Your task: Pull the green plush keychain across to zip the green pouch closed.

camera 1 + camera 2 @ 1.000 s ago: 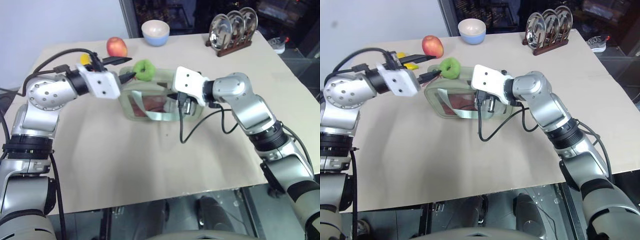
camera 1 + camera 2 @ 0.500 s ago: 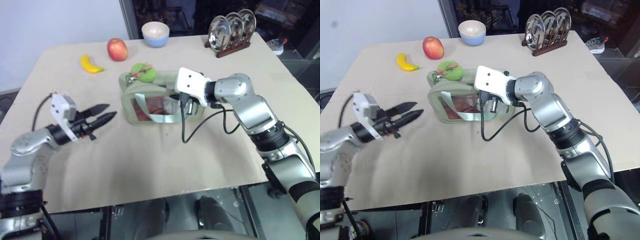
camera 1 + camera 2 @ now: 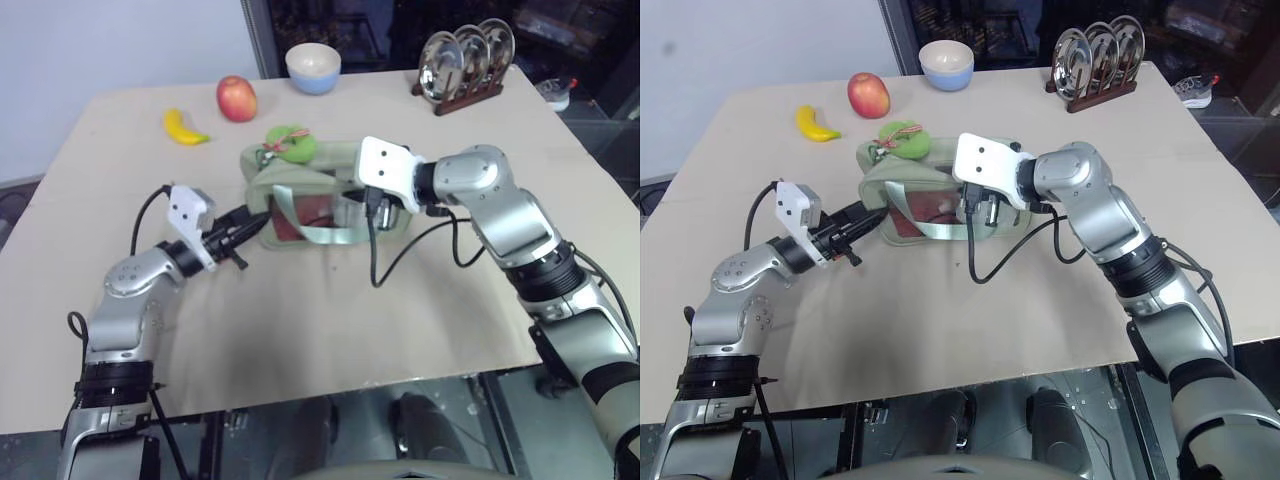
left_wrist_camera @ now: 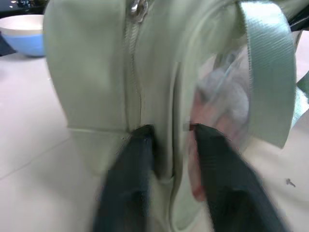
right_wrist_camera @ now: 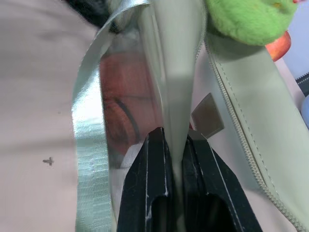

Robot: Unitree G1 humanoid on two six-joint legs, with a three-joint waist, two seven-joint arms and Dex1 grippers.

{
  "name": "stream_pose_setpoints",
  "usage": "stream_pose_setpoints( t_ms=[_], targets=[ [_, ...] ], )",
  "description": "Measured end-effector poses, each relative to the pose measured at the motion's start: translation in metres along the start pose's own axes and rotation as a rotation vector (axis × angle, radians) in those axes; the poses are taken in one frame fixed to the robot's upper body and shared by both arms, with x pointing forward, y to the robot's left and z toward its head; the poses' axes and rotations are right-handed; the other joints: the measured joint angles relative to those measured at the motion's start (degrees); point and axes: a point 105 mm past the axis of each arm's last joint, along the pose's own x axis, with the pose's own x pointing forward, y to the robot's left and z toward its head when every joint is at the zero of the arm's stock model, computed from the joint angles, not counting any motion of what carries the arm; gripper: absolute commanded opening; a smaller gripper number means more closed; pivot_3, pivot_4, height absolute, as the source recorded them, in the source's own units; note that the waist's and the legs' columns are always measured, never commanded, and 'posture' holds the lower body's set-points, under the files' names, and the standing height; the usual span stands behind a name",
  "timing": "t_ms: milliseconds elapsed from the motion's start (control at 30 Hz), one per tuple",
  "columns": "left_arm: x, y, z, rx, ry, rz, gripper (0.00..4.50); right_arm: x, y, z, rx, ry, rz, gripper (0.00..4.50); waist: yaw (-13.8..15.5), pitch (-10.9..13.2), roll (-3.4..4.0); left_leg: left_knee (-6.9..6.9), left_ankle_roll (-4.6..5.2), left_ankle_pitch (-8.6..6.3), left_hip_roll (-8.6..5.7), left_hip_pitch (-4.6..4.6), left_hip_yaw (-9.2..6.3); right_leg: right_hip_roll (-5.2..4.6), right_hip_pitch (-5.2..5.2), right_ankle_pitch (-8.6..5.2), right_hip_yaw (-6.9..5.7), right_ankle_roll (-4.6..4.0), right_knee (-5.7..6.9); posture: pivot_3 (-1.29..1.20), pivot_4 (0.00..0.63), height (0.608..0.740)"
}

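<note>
**Right gripper clamped on the green pouch, left gripper closing on it, plush charm lying on top**

Beige tabletop (image 3: 300,330) spans most of the head views, with dark shelving behind its far edge. Just above the middle of the frame stands the green pouch (image 3: 300,175), its clear front panel facing the camera and its pale strap (image 3: 325,235) hanging across that panel. On the pouch's top, toward its left end, lies the green plush keychain (image 3: 290,143), apart from both grippers.

Reaching in from the lower left, the left gripper (image 3: 243,222) has its two black fingers (image 4: 128,183) closing around the fabric at the pouch's left end; the left wrist view shows them still parted on either side of a fold of the seam. From the right, the right gripper (image 5: 175,145) is closed tight on a thin edge of the pouch's right end.

Toward the upper left of the frame lie a banana (image 3: 183,127) and an apple (image 3: 236,98); a bowl (image 3: 313,67) sits top centre, and a rack of plates (image 3: 467,60) upper right.
</note>
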Motion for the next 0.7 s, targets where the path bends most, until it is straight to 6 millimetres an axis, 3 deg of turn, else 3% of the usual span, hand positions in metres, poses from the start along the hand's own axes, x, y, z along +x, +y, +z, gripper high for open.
stream_pose_setpoints(
  t_ms=[100,300,400,467,600,700],
  targets=[
    [0.000,0.000,0.000,0.000,0.001,-0.003,0.00,-0.001,0.000,0.000,0.004,-0.002,-0.001,1.99,0.01,0.00,0.00,0.00,0.00,0.00,0.00,-0.01,0.00,-0.01,0.00,0.00,0.00,0.00,0.00,0.00,0.150,0.740],
    [-0.001,-0.001,-0.002,0.003,0.007,0.002,0.00,-0.017,-0.017,0.024,-0.057,-0.072,-0.105,1.99,0.05,0.00,0.00,0.00,0.00,0.00,0.00,-0.03,-0.01,-0.01,-0.02,0.00,0.00,0.00,-0.02,0.00,0.150,0.740],
    [-0.001,-0.001,-0.002,0.018,0.012,0.006,0.00,-0.022,-0.033,0.049,-0.161,-0.114,-0.188,1.99,-0.06,0.00,0.01,-0.01,0.00,0.00,0.00,-0.01,0.00,0.00,-0.03,0.00,0.01,0.00,0.01,0.00,0.150,0.740],
    [-0.002,-0.001,-0.001,0.028,0.013,0.005,0.00,-0.023,-0.036,0.059,-0.194,-0.134,-0.203,2.26,-0.04,0.00,0.00,-0.01,0.00,0.00,0.01,-0.01,-0.02,0.01,-0.03,0.00,0.00,0.00,0.00,0.00,0.150,0.740],
    [-0.003,-0.003,-0.001,0.067,0.022,0.010,0.00,-0.002,-0.040,0.078,-0.235,-0.173,-0.202,3.92,-0.08,0.00,0.00,-0.01,0.00,0.00,0.01,0.00,0.01,0.01,-0.03,0.00,0.02,0.00,0.01,0.00,0.150,0.740],
    [-0.002,-0.004,-0.001,0.075,0.024,0.011,0.00,0.012,-0.036,0.079,-0.254,-0.170,-0.183,3.92,-0.01,0.00,0.00,-0.01,-0.01,0.00,-0.01,-0.03,0.00,0.00,-0.04,0.00,0.00,0.00,-0.01,0.00,0.150,0.740]
  ],
)
